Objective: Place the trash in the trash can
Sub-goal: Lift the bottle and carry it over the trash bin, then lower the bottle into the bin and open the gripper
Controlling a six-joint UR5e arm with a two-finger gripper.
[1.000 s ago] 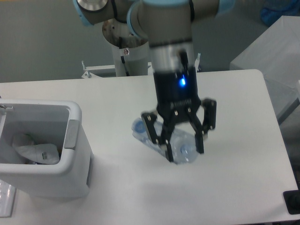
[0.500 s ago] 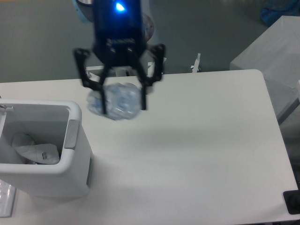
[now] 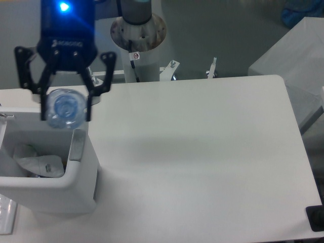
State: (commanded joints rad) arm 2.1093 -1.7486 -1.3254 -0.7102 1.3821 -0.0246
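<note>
The bottle (image 3: 65,108) between the black gripper (image 3: 64,107) fingers looks clear plastic; the trash can (image 3: 76,190) below is smooth white plastic.

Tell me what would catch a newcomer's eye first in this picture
First the gripper at upper left, a blue light glowing on its black body, its fingers shut on a clear bottle held in the air above the bin's far rim. Below it sits the white bin at the table's left edge, with a crumpled wrapper inside.
</note>
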